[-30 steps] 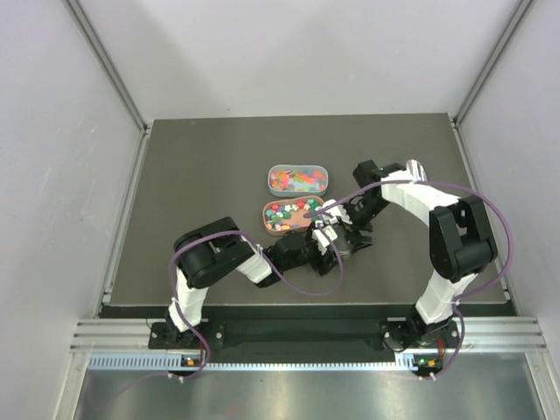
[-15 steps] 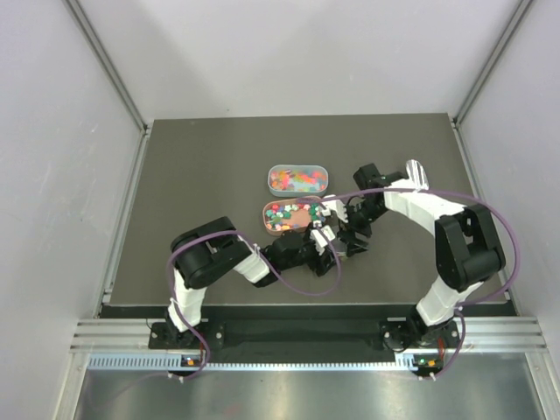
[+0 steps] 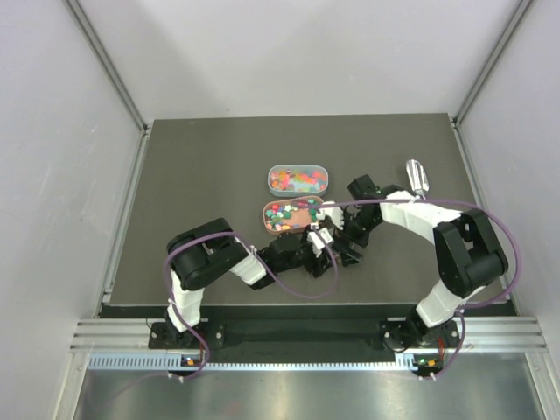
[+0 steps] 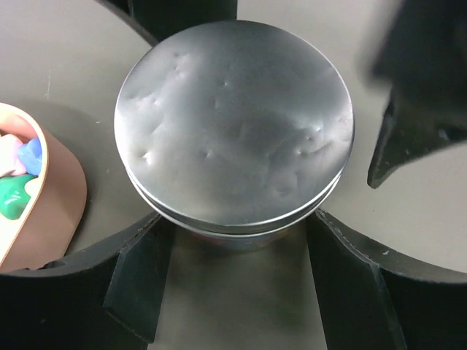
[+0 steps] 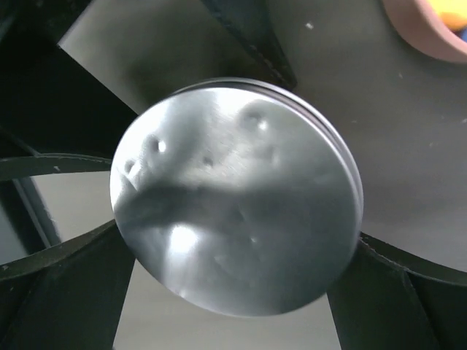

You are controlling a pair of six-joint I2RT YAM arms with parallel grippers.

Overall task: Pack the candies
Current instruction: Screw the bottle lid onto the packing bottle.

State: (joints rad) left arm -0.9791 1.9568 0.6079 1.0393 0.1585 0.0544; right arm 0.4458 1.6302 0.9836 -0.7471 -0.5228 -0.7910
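Since a second ago the right arm has swung its forearm down and inward toward the round jar (image 4: pixel 233 235), uncovering more of a silver scoop (image 3: pixel 416 178) that lies on the dark mat (image 3: pixel 201 166), off to the right of the jar and farther back. The jar has stayed where it was, standing upright with its dented metal lid (image 4: pixel 233 124) on. The left gripper (image 4: pixel 235 222) is clamped on the jar, one dark finger pressed to each side of the body just under the lid's rim. The right gripper (image 5: pixel 237 240) straddles the same lid from the opposite side with its fingers spread wide; whether they press on the rim or stand just clear of it cannot be told. The candies (image 3: pixel 282 212) lie in mixed colours in a brown oval tray (image 3: pixel 265 217) just beside the jar on its left, and more fill a clear oval box (image 3: pixel 270 179) behind that tray, farther from the jar.
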